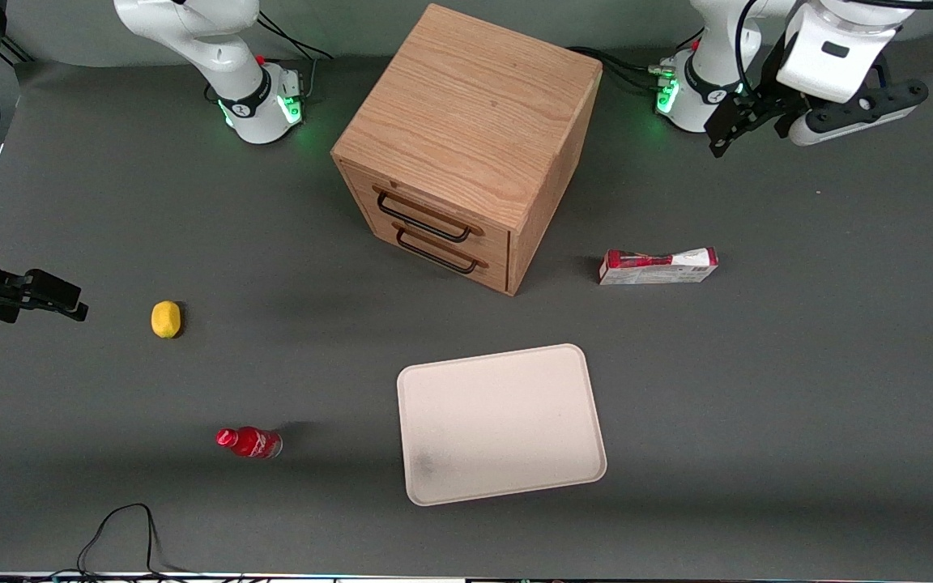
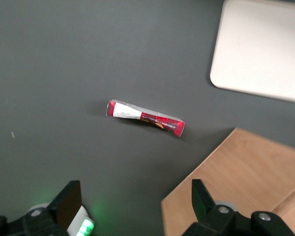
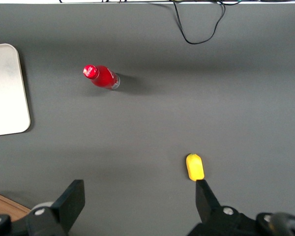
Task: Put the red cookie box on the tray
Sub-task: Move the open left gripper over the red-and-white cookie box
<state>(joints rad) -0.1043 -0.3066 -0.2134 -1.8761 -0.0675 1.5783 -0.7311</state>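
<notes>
The red cookie box (image 1: 658, 265) lies flat on the grey table beside the wooden cabinet, toward the working arm's end; one end is white. The left wrist view shows the same cookie box (image 2: 145, 118) lying alone on the cloth. The cream-white tray (image 1: 501, 423) sits nearer to the front camera than the box and holds nothing; a corner of the tray (image 2: 260, 49) shows from the wrist. My left gripper (image 1: 738, 121) hangs high by its arm's base, farther from the front camera than the box. This gripper (image 2: 135, 206) is open, with nothing between its fingers.
A wooden two-drawer cabinet (image 1: 466, 138) stands mid-table, farther from the front camera than the tray. Toward the parked arm's end lie a yellow lemon (image 1: 165, 319) and a small red bottle (image 1: 249, 442). A black cable (image 1: 118, 526) loops at the table's front edge.
</notes>
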